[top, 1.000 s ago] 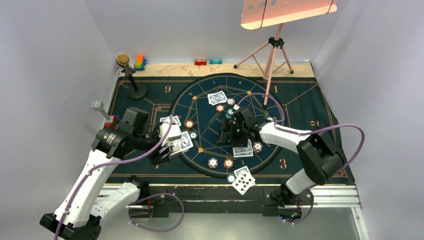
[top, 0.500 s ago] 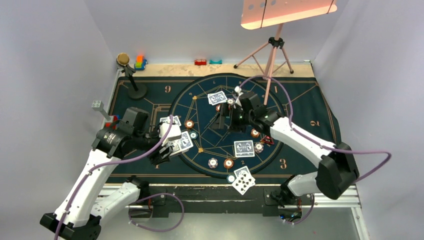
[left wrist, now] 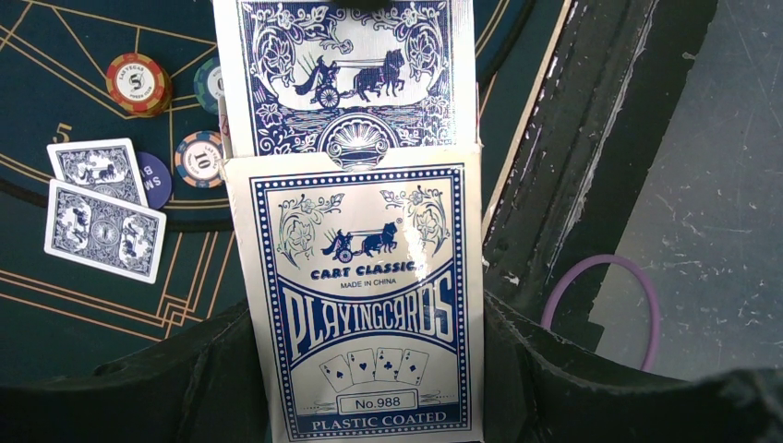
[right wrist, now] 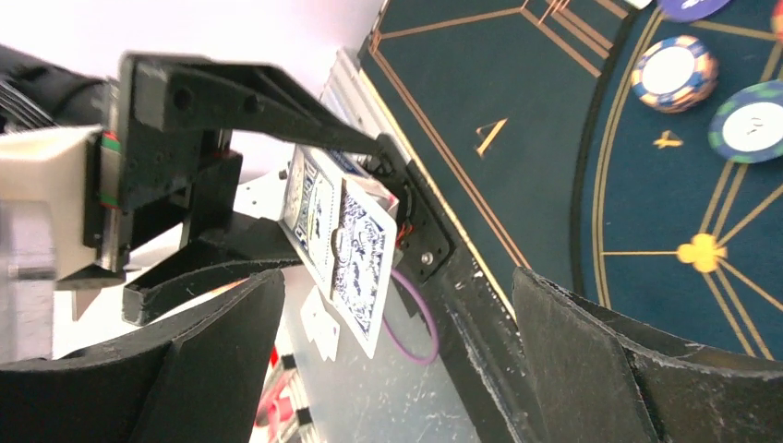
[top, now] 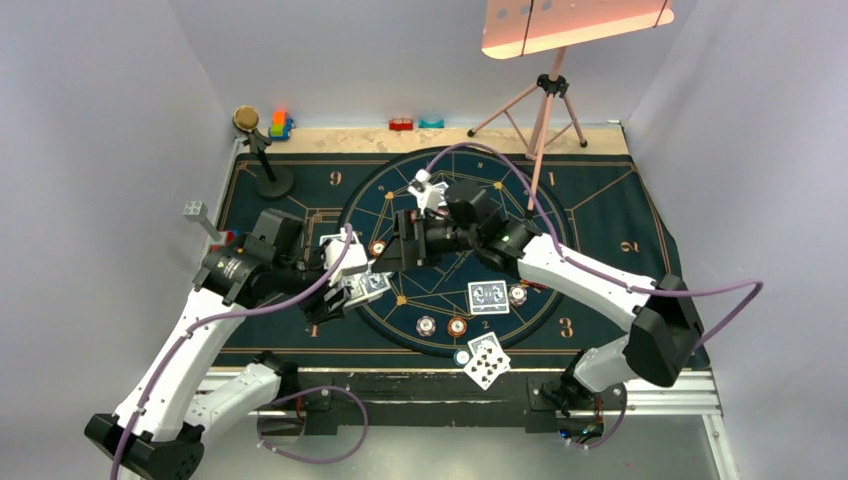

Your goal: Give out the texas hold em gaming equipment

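The left pincer (top: pixel 347 292) clamps a blue-backed card pack (top: pixel 366 287). Just past it, the right pincer (top: pixel 392 248) hangs with jaws spread, facing the pack. To the right of that pincer, two playing cards (top: pixel 488 296) and several chips (top: pixel 457 326) lie on the mat (top: pixel 600 200).

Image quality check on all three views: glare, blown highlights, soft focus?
Top external: salmon-pink panel not blown out; mat evenly lit, no glare. Left wrist: card box print crisp and readable; left fingers dark and soft at the bottom edge. Right wrist: upper-left background overexposed; chips soft, centres washed out; right fingers near-black, little detail.
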{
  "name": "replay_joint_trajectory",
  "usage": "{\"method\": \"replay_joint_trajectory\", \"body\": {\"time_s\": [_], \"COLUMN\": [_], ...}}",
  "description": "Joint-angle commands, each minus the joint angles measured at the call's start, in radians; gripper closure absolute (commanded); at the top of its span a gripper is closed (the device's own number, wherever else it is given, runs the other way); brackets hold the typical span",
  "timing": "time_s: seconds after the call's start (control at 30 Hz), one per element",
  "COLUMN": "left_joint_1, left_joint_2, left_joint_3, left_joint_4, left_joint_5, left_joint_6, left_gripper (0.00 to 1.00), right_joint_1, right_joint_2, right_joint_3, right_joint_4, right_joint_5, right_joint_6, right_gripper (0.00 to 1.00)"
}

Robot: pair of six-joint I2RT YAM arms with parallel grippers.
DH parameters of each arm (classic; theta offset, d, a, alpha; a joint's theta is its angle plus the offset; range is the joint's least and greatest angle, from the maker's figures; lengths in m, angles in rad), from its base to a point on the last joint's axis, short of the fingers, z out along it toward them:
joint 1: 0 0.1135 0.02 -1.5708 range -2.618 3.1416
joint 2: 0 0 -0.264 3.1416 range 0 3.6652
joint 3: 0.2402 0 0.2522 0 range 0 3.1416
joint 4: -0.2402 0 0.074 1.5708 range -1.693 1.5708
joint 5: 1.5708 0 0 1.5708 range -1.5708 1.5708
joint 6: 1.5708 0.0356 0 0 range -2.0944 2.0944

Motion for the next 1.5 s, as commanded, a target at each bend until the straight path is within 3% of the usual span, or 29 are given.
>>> {"method": "replay_joint_trajectory", "body": {"time_s": [0.0, 0.33, 0.67, 1.1, 1.47], "left_joint_1": [0.001, 0.001, 0.001, 0.001, 0.001], "left_joint_2": [0.012, 0.007, -0.012, -0.013, -0.012], "left_joint_3": [0.01, 0.017, 0.029, 0.039, 0.038], "left_joint_4": [0.061, 0.067, 0.044, 0.036, 0.029], "left_joint_5": [0.036, 0.042, 0.049, 0.05, 0.047], "left_joint_6": [-0.001, -0.012, -0.013, -0.012, -0.009], "left_gripper": [1.0, 1.0, 1.0, 1.0, 1.0], "right_joint_1": [0.044, 0.078, 0.047, -0.007, -0.024], "right_joint_2": [0.028, 0.078, 0.08, 0.019, -0.006], "right_joint_3": [0.046, 0.026, -0.046, -0.073, -0.079], "right_joint_4": [0.084, 0.144, 0.182, 0.128, 0.115], "right_joint_5": [-0.063, -0.069, -0.086, -0.052, -0.058], "right_joint_6": [0.017, 0.053, 0.096, 0.059, 0.061], "right_gripper": [0.02, 0.02, 0.29, 0.34, 0.47]}}
